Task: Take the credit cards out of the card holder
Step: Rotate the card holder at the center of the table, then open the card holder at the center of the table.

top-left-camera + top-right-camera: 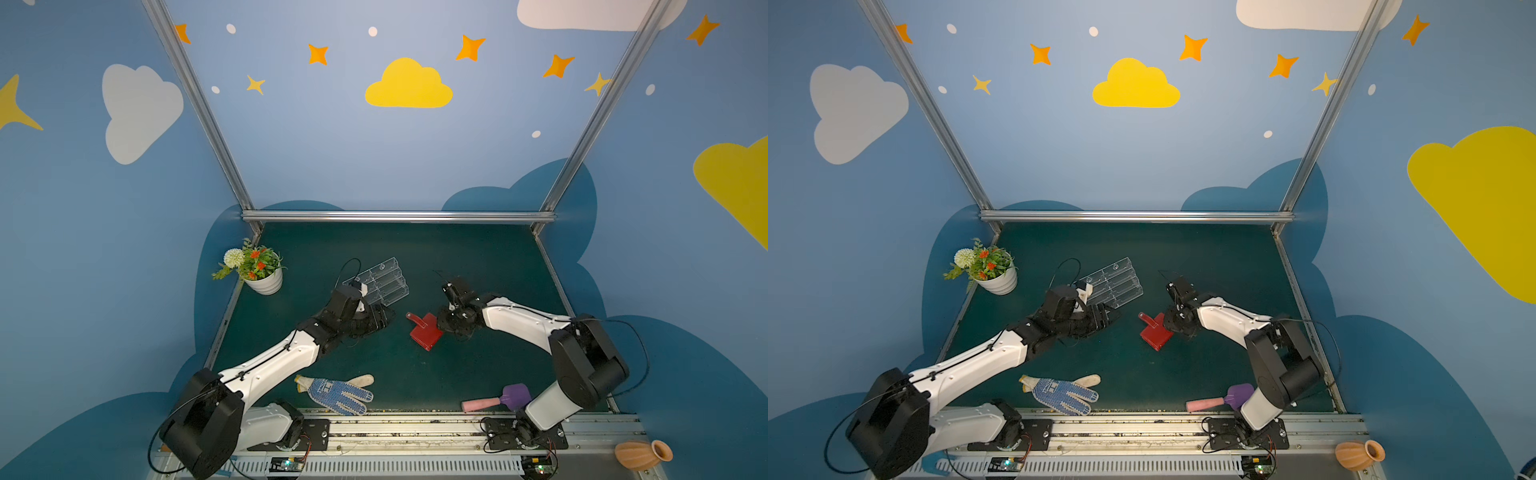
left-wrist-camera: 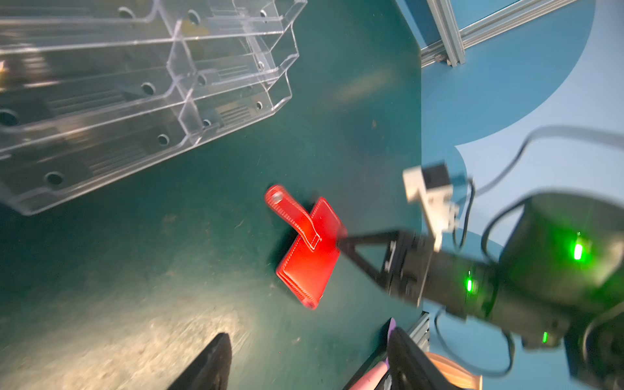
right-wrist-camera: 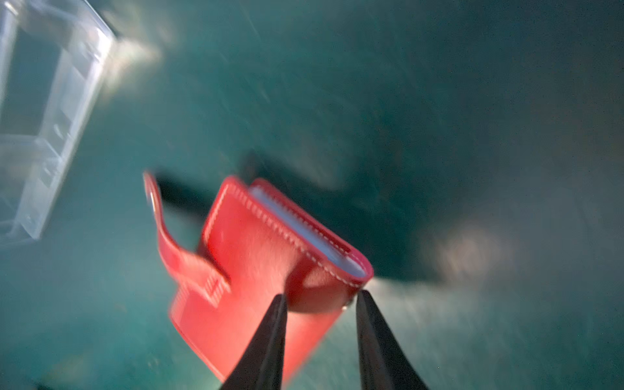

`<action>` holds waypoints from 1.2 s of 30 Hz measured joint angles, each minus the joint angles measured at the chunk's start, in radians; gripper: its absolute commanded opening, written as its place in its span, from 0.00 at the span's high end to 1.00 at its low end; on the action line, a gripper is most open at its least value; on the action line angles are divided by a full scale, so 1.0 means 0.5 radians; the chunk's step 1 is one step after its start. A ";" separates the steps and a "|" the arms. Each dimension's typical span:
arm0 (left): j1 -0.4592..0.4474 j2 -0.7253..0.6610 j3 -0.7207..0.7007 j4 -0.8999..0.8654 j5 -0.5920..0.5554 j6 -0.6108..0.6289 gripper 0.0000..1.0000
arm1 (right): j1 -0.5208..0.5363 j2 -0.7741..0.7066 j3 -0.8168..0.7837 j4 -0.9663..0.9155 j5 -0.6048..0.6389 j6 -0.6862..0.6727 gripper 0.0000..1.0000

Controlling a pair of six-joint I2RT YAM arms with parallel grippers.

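My right claw (image 3: 322, 295) sits narrow astride a corner of the card holder (image 3: 256, 250), grip unclear; my left claw (image 2: 309, 332) hangs wide, empty. I'd clamp firmly, keeping the sleeve mouth (image 3: 304, 233) clear.

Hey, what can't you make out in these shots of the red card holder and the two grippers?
- credit cards: none visible in any view. The card holder is folded, and blur in the right wrist view leaves only pale sleeve edges.
- right gripper: blur hides whether its tips clamp the card holder, and in both top views its own wrist covers them.
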 measured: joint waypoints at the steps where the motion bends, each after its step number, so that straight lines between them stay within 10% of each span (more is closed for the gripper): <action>1: 0.000 -0.040 -0.021 -0.013 -0.002 0.008 0.28 | -0.005 0.081 0.085 -0.002 0.003 -0.051 0.63; 13: 0.000 -0.480 -0.309 -0.100 -0.062 0.005 0.27 | 0.275 -0.109 0.220 -0.179 0.186 -0.354 0.21; 26: 0.001 -0.981 -0.470 -0.269 -0.229 -0.005 0.25 | 0.747 0.351 0.407 -0.561 0.708 -0.381 0.27; 36: 0.001 -1.041 -0.521 -0.320 -0.286 -0.034 0.25 | 0.754 0.431 0.478 -0.645 0.870 -0.381 0.59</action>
